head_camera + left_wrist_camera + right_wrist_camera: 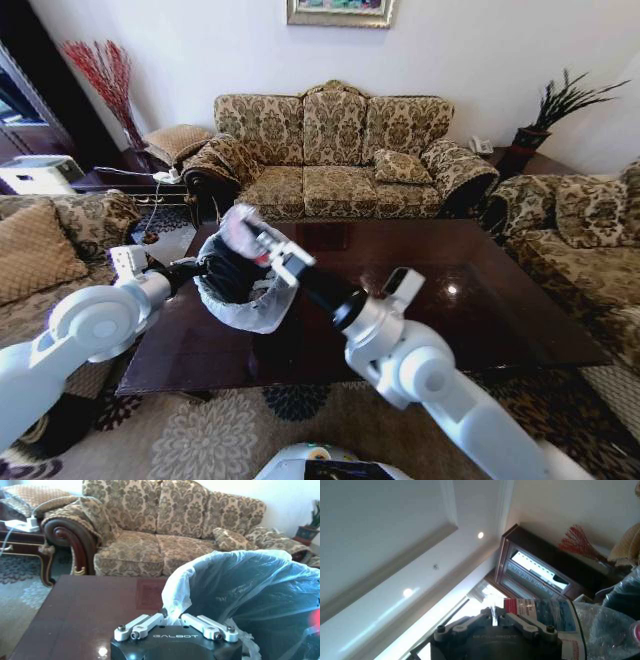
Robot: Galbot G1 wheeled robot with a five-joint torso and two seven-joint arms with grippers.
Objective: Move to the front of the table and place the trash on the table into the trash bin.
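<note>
Now, key relation: your right gripper (262, 243) holds the bottle (240, 228) just above the trash bin (243, 290); in the head view the bin's open mouth lies at about 6 o'clock from the bottle, close beneath it.
Bottle axis: it appears to run roughly from 10 to 4 o'clock in the head view, crosswise to the right gripper, with one end poking past the jaws over the bin's far rim.
Nearer arm: the right arm is the one over the opening; the left arm comes in at 9 o'clock and only steadies the bin.
Right jaws: closed on the crushed clear bottle; in the right wrist view its red-blue label (540, 611) sits right at the fingers (527, 624), which pinch it narrowly.
Left jaws: your left gripper (172, 624) is drawn nearly together on the bin's whitish bag liner (175, 592) at the near rim, so the bin hangs lifted above the bench (480, 300).
Bin position: over the bench's left half, tilted with its mouth toward the right arm.
Judgement: you look set to release; the bottle seems to sit near the far rim rather than dead centre, so it could catch on the puffed liner.
</note>
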